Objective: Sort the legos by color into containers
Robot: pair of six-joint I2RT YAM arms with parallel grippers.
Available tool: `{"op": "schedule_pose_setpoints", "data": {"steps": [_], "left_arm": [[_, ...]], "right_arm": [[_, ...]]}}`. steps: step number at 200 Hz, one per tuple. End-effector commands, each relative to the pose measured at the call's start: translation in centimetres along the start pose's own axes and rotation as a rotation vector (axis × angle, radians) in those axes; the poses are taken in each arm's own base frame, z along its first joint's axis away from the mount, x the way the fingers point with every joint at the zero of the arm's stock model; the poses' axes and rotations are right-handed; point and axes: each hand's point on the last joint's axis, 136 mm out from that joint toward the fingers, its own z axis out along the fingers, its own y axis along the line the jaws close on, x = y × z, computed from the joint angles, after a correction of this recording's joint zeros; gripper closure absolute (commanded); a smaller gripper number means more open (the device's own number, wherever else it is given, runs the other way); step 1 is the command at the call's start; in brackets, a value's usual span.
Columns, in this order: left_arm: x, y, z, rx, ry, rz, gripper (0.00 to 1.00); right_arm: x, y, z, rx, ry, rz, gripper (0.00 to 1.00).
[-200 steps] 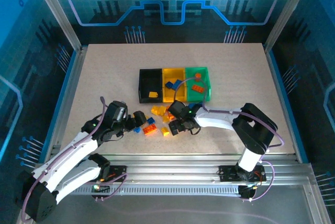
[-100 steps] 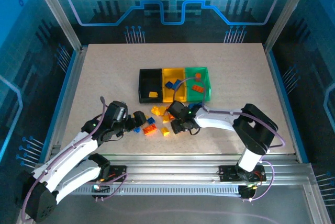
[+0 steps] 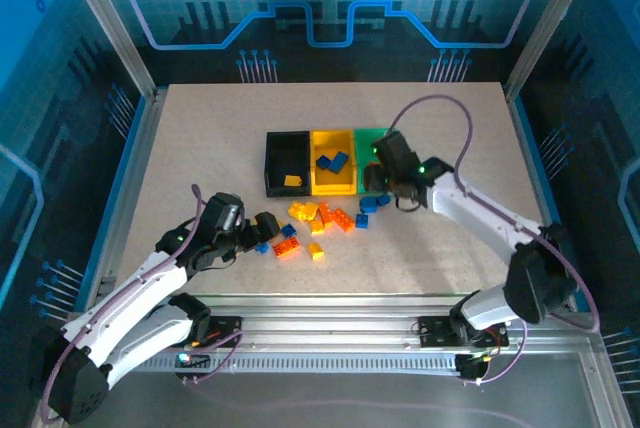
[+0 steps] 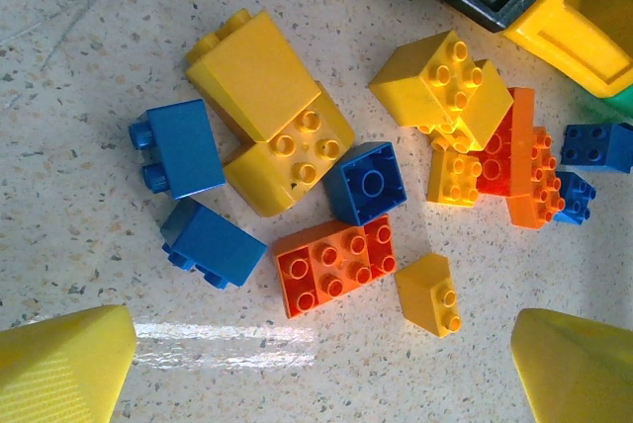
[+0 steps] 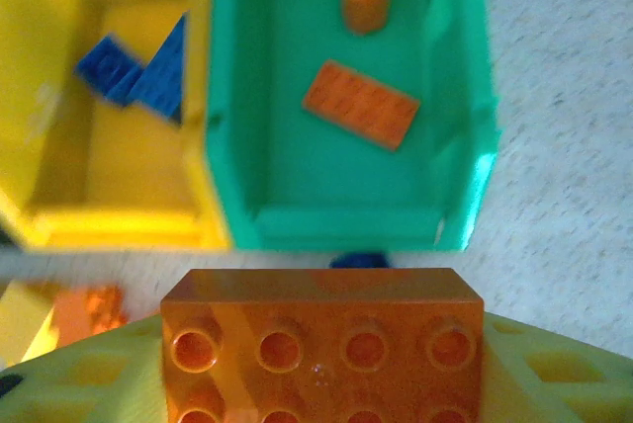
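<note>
1. Between the fingers of my right gripper [image 3: 380, 176], I am clamping an orange brick [image 5: 321, 344], just short of the green bin [image 5: 346, 227] ahead, where two sorted orange bricks [image 5: 361, 104] are lying.
2. Beneath my wide-open left gripper [image 4: 316, 369], about a dozen loose bricks [image 4: 334, 265] are waiting unsorted.

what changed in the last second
The right hand closed on an orange brick at the pile, lifted it and swung away from the bases to the green bin, where it now holds the brick by the near rim. The left hand stayed open over the pile.
</note>
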Motion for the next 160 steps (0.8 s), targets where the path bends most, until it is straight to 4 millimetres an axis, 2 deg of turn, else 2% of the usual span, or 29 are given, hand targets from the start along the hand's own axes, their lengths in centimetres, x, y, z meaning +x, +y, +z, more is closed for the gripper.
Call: {"op": "schedule_pose_setpoints", "data": {"steps": [1,23,44,68,86,116,137,160], "left_arm": [[0.2,-0.2,0.1,0.010,0.020,0.017,0.01],[0.2,-0.2,0.1,0.012,0.024,0.017,0.01],[0.2,-0.3,0.1,0.012,0.025,0.022,0.01],[0.1,-0.4,0.1,0.013,0.027,0.041,0.01],[0.1,-0.7,-0.1,0.012,0.033,0.071,0.01],[0.6,-1.0,0.1,0.003,0.065,0.124,0.02],[1.8,-1.4,0.4,-0.046,0.087,0.224,0.05],[3.5,-1.3,1.7,-0.128,0.127,0.310,0.06]], "right_arm": [[-1.5,-1.2,2.8,0.068,0.071,0.023,0.38],[-4.0,-1.4,5.1,0.097,0.086,0.067,0.37],[-5.6,-1.1,7.1,0.121,0.113,0.085,0.33],[-6.8,-0.2,8.3,0.112,0.123,0.090,0.12],[-7.8,0.5,7.7,0.086,0.097,0.097,0.07],[-8.0,1.4,5.6,0.049,0.055,0.082,0.06],[-6.6,2.1,4.3,0.017,0.039,0.057,0.07],[-4.3,2.1,3.8,-0.001,0.053,0.049,0.07]]}}
